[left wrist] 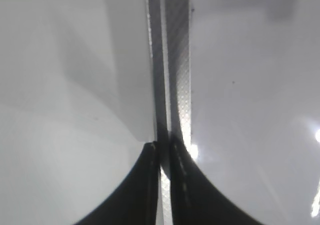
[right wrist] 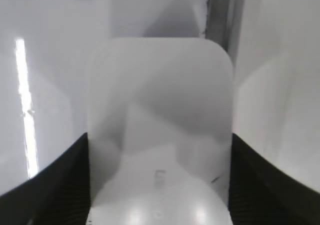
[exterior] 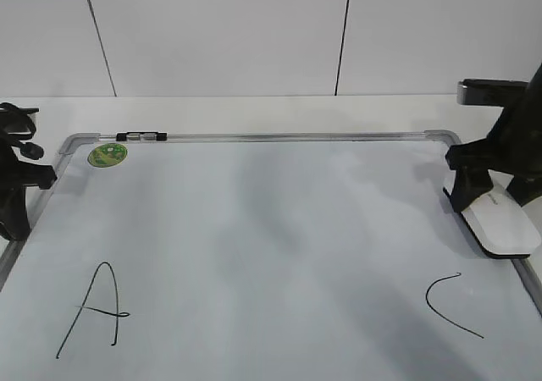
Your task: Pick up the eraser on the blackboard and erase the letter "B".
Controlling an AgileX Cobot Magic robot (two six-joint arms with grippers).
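Note:
The white eraser (exterior: pixel 501 222) lies at the right edge of the blackboard (exterior: pixel 254 212), and it fills the right wrist view (right wrist: pixel 160 85). My right gripper (exterior: pixel 474 196) is over its far end, and its jaws (right wrist: pixel 160 150) press against both long sides of the eraser. My left gripper (exterior: pixel 13 216) is shut and empty over the board's left frame, which shows between its jaws (left wrist: pixel 162 146). No letter "B" shows in any view; the board's middle is bare.
A black "A" (exterior: pixel 97 309) is drawn at the front left and a curved "C" (exterior: pixel 449 305) at the front right. A round green sticker (exterior: pixel 107 154) and a marker (exterior: pixel 141 135) are at the back left by the silver frame (left wrist: pixel 177 60).

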